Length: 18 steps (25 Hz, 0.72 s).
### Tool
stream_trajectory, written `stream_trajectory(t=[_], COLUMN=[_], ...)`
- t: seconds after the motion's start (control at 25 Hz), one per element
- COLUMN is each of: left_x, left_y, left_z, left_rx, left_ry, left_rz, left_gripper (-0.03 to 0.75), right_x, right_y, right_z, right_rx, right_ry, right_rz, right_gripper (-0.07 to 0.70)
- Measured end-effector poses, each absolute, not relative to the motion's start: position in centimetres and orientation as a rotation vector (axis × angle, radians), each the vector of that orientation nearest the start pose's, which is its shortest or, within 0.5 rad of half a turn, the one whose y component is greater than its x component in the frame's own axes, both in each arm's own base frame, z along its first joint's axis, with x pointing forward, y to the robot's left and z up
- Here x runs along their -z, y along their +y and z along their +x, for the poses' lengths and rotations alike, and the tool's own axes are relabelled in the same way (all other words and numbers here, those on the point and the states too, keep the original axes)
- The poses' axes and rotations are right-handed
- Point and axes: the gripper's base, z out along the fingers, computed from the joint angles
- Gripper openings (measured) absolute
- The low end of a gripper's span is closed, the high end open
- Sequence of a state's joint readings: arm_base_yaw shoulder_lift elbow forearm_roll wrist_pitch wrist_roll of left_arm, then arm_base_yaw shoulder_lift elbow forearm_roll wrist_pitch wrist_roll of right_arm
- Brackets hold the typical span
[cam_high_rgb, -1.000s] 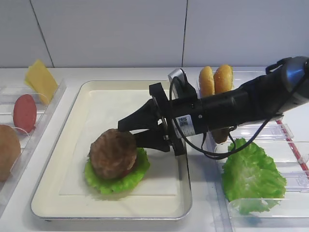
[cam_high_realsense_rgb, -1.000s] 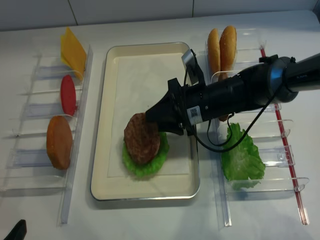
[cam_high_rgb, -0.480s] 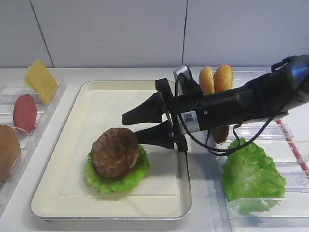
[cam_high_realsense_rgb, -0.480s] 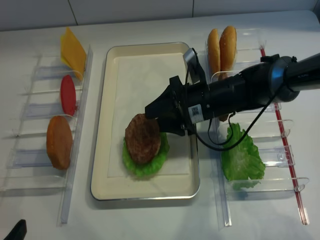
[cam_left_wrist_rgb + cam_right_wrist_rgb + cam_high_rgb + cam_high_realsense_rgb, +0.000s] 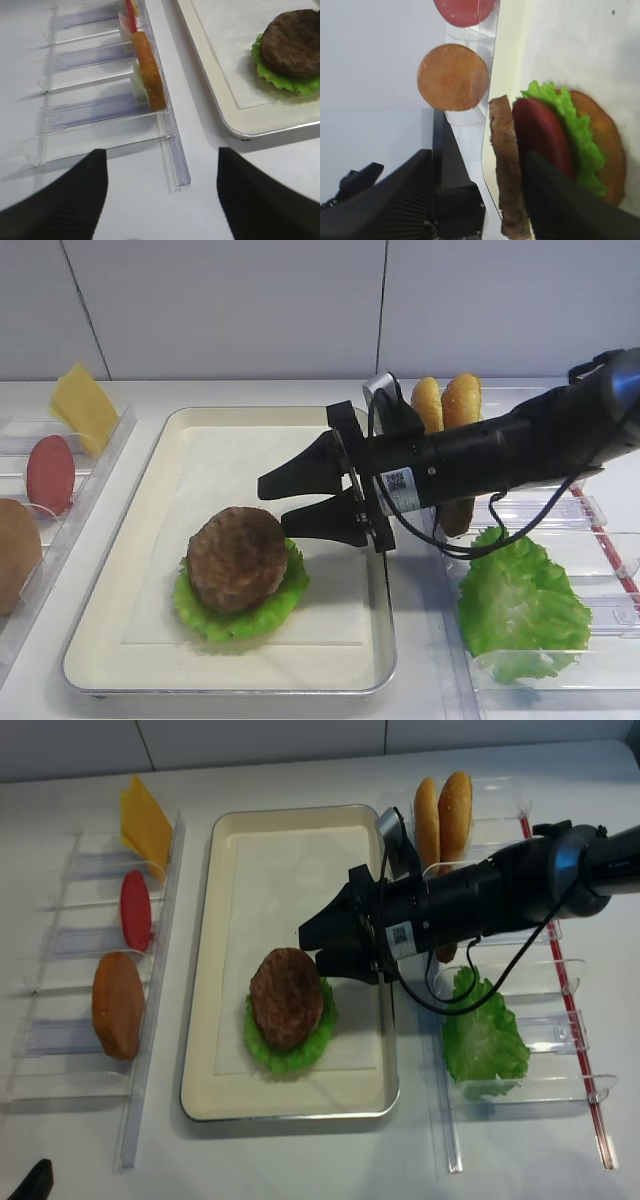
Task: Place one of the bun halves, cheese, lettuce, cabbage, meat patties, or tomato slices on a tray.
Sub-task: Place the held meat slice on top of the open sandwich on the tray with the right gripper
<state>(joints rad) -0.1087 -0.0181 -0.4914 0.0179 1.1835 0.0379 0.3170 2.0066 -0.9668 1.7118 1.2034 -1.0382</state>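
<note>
Right tool (image 5: pixel 272 506) back off patty (image 5: pixel 236 559) (white label (image 5: pixel 399 483) unreadable)

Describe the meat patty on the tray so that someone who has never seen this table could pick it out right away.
Find the big cream metal tray in the middle of the white table. Toward its front sits a stack on ruffled green lettuce, and the meat patty is the round, dark brown, rough disc on top. The discs in the left rack are smooth, red or golden-tan.
</note>
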Motion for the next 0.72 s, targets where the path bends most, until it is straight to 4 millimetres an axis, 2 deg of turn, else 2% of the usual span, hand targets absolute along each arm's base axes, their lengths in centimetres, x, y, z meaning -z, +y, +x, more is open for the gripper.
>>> stream_trajectory(t=[0.32, 0.44, 0.72], left_x=[-26.5, -26.5, -26.5], left_y=[0.3, 0.3, 0.3], left_z=[-1.2, -1.2, -1.2], left_rx=[0.019, 0.019, 0.019], left_ry=[2.152, 2.152, 2.152], left_rz=[0.156, 0.156, 0.156], left_gripper=[0.456, 0.456, 0.456], right_x=[-16.2, -17.1, -19.7], right_y=[18.9, 18.9, 19.3], right_z=[31.7, 32.3, 33.6], right_rx=[-1.769, -1.696, -1.651], right_ry=[2.481, 2.512, 2.522], right_rz=[-0.247, -0.308, -0.429], right_gripper=[0.419, 0.419, 0.419])
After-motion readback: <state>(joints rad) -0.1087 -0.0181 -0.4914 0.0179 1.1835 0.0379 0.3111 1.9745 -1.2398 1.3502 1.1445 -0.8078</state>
